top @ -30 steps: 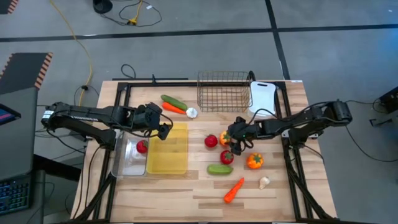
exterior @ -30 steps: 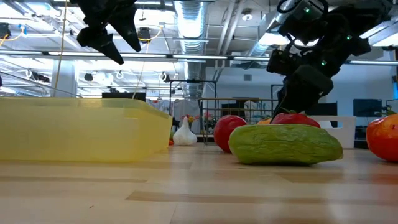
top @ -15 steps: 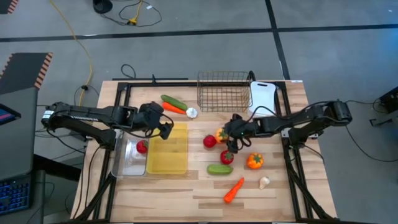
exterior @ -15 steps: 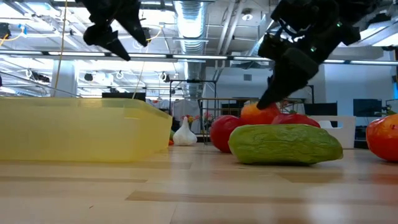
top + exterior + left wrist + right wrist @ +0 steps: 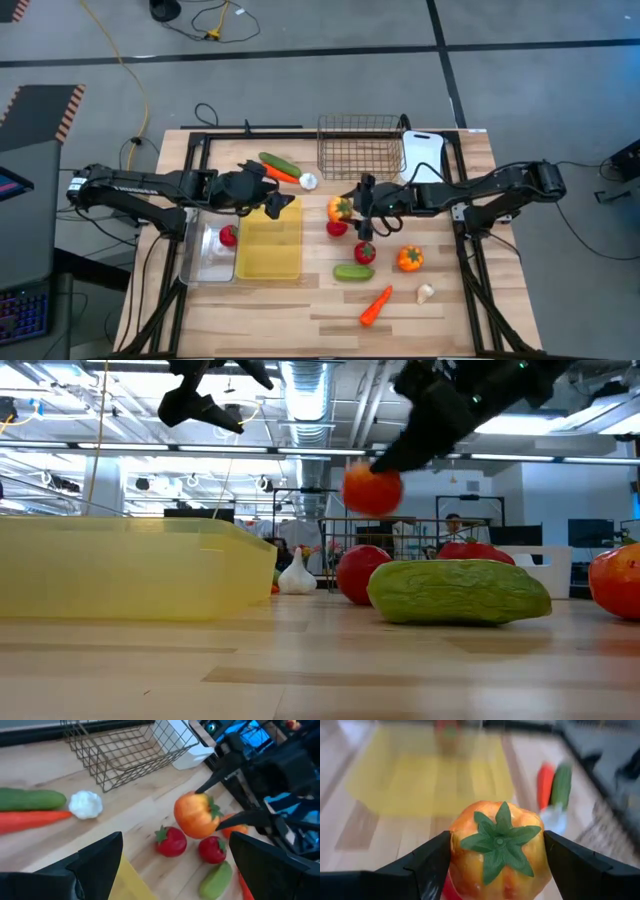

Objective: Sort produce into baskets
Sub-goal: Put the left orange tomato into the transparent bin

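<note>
My right gripper [image 5: 347, 208] is shut on an orange pepper [image 5: 339, 208], held in the air over the table's middle. It also shows in the low view [image 5: 372, 490]. My left gripper [image 5: 281, 203] is open and empty above the far end of the yellow tray [image 5: 268, 245]. On the table lie two red tomatoes [image 5: 338, 228] [image 5: 365, 252], a green cucumber [image 5: 352, 271], a second orange pepper [image 5: 410, 259], a carrot [image 5: 375, 305] and a white garlic piece [image 5: 425, 293]. A tomato [image 5: 229, 236] lies in the clear bin [image 5: 203, 262]. My right gripper pinches the orange pepper by its two opposite sides [image 5: 457, 852] between its two fingers [image 5: 425, 865]. The green stem top [image 5: 498, 840] faces back toward the wrist. The fingers come about level from the table's right side. The pepper is lifted clear of the table.
A wire basket [image 5: 358, 148] and a white tray [image 5: 423, 155] stand at the far edge. A cucumber [image 5: 279, 162], a carrot [image 5: 281, 174] and a garlic piece [image 5: 308, 181] lie left of the basket. Bare wood shows along the near edge.
My right gripper has risen and gone toward the table's left and a little toward its far edge, carrying the orange pepper up from among the tomatoes until it hangs clear of the table. My left gripper has shifted a little toward the table's right, still open.
</note>
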`<action>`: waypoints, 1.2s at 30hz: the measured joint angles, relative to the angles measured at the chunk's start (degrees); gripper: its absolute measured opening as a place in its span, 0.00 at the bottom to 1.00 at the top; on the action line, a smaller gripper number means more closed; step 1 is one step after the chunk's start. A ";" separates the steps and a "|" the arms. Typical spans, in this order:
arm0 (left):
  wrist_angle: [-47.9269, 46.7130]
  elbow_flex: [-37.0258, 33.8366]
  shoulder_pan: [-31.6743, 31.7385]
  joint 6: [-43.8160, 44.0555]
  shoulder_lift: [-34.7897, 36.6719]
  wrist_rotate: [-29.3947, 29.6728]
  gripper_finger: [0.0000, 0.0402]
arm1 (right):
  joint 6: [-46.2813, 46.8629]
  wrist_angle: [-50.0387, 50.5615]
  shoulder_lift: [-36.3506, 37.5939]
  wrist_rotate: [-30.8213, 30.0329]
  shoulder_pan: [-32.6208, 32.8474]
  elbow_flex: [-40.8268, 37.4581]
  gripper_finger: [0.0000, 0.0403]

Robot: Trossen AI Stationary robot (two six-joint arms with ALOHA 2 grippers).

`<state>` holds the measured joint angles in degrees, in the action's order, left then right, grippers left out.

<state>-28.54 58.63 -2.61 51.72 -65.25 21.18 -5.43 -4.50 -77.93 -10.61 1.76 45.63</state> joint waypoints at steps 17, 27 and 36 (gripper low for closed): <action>13.69 0.00 0.04 1.47 -1.97 -4.35 0.88 | -22.11 -26.05 -0.15 0.00 -0.02 0.07 0.80; 22.38 0.00 0.08 -1.03 -7.88 -4.42 0.88 | -24.24 -27.80 -0.17 0.00 0.03 0.07 0.80; 26.89 0.02 0.67 -3.65 -9.79 -4.42 0.88 | -25.26 -30.34 -0.17 0.08 0.82 0.07 0.80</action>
<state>-1.65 58.65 -1.94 48.07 -75.05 16.75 -30.68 -34.84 -78.11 -10.53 2.58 45.69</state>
